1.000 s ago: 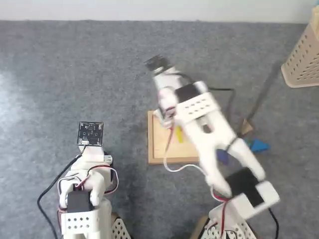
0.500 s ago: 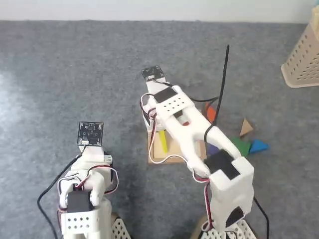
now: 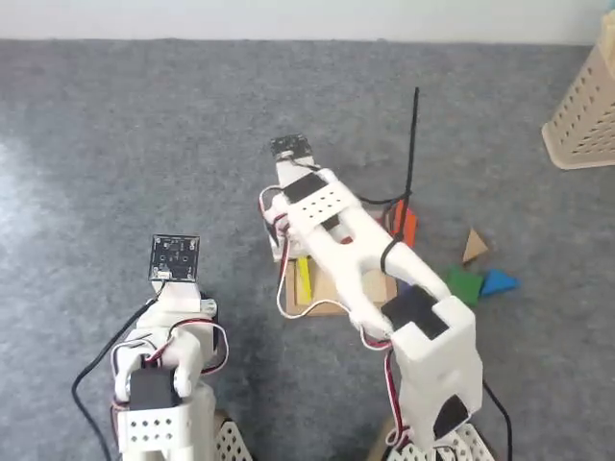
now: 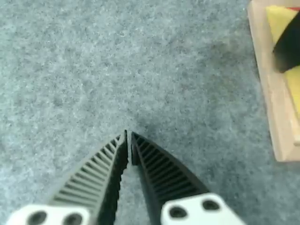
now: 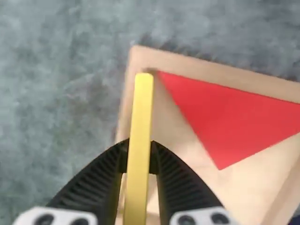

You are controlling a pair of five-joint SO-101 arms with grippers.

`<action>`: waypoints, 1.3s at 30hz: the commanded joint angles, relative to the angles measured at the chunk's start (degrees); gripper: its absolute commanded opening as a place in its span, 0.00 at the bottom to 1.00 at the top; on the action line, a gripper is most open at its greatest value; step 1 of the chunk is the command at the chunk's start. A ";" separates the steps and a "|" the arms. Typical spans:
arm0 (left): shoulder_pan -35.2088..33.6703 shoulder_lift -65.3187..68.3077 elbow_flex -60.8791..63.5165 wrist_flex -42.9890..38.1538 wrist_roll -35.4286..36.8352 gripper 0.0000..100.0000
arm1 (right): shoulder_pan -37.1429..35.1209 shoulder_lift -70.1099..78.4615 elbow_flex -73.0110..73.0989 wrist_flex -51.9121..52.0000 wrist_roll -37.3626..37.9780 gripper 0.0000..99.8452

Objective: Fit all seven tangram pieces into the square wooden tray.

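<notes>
Now your right gripper (image 5: 139,145) clamps the yellow piece (image 5: 143,101) edge-on, long axis straight ahead of it; left gripper (image 4: 129,135) closed.

the high camera sits fixed above and behind both arm bases, looking steeply down from well off over the grey carpet (image 3: 144,125). each wrist camera looks out along its own fingers: the left gripper (image 4: 129,136) low over carpet, the right gripper (image 5: 139,147) very near a corner of the wooden tray (image 5: 206,69). all three views share that tray (just its edge, with the yellow piece (image 4: 281,18), for the left wrist)
</notes>
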 commanded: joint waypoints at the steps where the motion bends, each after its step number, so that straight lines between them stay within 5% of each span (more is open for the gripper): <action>1: 0.18 -0.97 -0.66 0.26 0.44 0.01 | -1.19 -0.57 -3.34 0.84 -0.53 0.01; 13: 0.18 -0.97 -0.66 0.26 0.44 0.01 | -0.04 -0.75 -3.60 4.00 -0.44 0.16; 39: 0.18 -0.97 -0.66 0.26 0.44 0.01 | 7.78 -1.10 -14.15 16.40 6.95 0.17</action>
